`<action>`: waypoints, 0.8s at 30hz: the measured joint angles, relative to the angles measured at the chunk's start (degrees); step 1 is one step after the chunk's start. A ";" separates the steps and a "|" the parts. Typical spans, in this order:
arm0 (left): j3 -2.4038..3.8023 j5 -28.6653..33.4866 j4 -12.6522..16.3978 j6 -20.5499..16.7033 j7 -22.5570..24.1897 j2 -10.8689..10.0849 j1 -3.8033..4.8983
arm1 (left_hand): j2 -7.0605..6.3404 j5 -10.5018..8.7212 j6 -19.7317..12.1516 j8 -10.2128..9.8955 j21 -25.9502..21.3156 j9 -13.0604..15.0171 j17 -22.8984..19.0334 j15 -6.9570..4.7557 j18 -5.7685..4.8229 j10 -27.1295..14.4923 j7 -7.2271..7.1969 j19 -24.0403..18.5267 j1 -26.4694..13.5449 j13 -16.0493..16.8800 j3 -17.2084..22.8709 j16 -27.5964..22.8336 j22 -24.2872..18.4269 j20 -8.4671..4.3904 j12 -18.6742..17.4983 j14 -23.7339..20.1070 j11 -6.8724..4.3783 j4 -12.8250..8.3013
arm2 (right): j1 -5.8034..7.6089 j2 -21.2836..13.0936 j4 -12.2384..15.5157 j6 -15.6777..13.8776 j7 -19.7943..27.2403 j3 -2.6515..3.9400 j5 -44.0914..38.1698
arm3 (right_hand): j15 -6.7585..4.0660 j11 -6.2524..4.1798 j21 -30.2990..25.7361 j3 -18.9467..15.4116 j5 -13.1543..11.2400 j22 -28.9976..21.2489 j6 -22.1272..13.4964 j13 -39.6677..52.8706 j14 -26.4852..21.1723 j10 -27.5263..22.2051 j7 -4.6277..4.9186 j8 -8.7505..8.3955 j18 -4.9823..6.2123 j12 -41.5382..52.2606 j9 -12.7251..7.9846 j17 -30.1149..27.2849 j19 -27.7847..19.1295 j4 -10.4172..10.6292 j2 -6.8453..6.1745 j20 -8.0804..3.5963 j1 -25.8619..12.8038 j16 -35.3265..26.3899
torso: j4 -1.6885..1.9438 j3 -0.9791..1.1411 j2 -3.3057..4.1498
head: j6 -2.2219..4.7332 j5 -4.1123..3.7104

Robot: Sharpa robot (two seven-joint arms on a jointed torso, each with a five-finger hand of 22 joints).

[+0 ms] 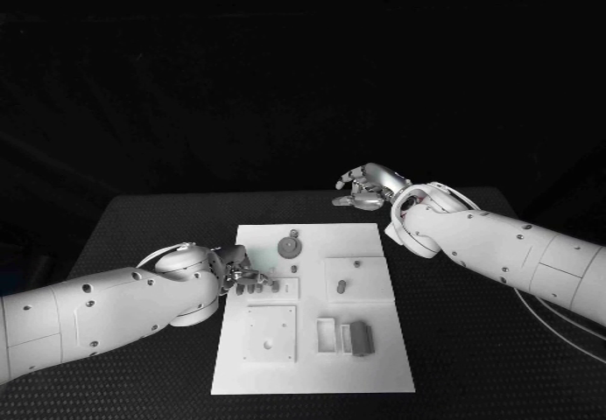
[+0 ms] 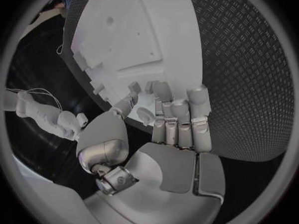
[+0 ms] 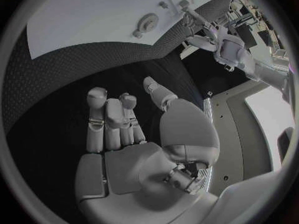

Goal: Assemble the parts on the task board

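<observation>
Task board, a white plate, lies lengthwise in the middle of the black table. Parts here are grey. A round, gear-like part sits near the board's far edge, with a small peg just beyond it. A short upright peg stands in a raised square block toward the board's right edge. A dark rectangular part stands beside two pale slotted pieces near the board's near right corner. A flat square plate lies near the near left corner.

Left hand moves at the board's left edge, fingertips just above the board by a small block. Whether it pinches a part under them, I cannot tell.

Right hand hangs above the table's far edge, well apart from the board. Its fingers are partly curled, loosely apart, nothing in them.
</observation>
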 measured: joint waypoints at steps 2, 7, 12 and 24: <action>0.31 0.29 0.07 -1.12 0.32 -0.11 0.15 | -1.58 0.00 -0.81 0.00 -0.38 0.19 -0.09 0.17 0.01 -0.63 0.22 -0.34 0.49 0.00 0.82 -0.38 0.00 0.09 0.00 -0.59 0.23 1.69 | 0.00 0.00 0.00 0.00 0.00 0.00 0.00 | 0.00 0.00 0.00 0.00 0.00 0.00 0.00 0.00 0.00 0.00 0.00 0.00 0.00 0.00 0.00 0.00 -0.11 0.00 0.00 -0.09 0.00 0.00 | 0.00 0.00 0.00 | 0.02 -0.01; 1.12 2.92 0.42 -4.35 1.78 -0.62 0.10 | -1.68 0.00 -3.12 -0.78 -1.75 0.31 -0.81 1.04 0.00 -2.93 1.25 -2.30 0.24 -0.05 -2.87 -1.50 0.00 0.81 -0.83 -2.19 1.11 0.82 | -0.04 -0.01 -0.06 0.01 0.00 0.00 0.00 | 0.00 0.00 0.00 0.00 0.00 0.00 0.02 0.00 0.00 0.00 -0.02 0.00 0.00 0.00 0.00 0.00 -0.20 0.00 0.00 -0.03 0.00 0.00 | 0.01 0.02 -0.02 | 0.14 0.04; 1.49 7.42 0.50 -8.14 4.28 -1.47 0.11 | -0.18 0.00 -8.56 -3.69 -5.97 -0.74 -2.70 3.56 -0.01 -8.20 3.58 -7.22 1.09 -1.41 -5.49 -5.30 -0.96 2.89 -3.86 -6.66 3.57 -0.87 | -0.08 0.00 -0.19 0.09 0.00 -0.01 0.00 | 0.00 0.00 0.00 0.00 0.00 0.00 0.04 0.00 0.00 0.00 -0.04 0.00 0.00 0.00 0.00 -0.01 -0.21 0.00 0.00 -0.03 0.00 0.00 | -0.01 0.02 -0.03 | 0.29 0.07; 1.62 19.09 -3.05 -15.76 20.39 -1.74 0.24 | 7.85 3.12 -13.82 -7.16 -17.40 -5.80 -8.77 10.43 2.08 -13.77 6.83 -13.86 26.17 -13.52 -3.10 -16.59 -7.61 10.05 -19.52 -13.15 10.04 -12.41 | -0.10 -0.16 -0.22 0.18 0.14 -0.11 0.00 | 0.24 0.22 -0.22 0.00 0.00 0.00 -0.20 -0.14 -0.24 -0.22 0.20 0.00 -0.01 0.00 0.00 -0.01 -0.31 0.00 0.00 0.08 0.00 -0.38 | 0.03 0.03 -0.03 | 0.96 0.05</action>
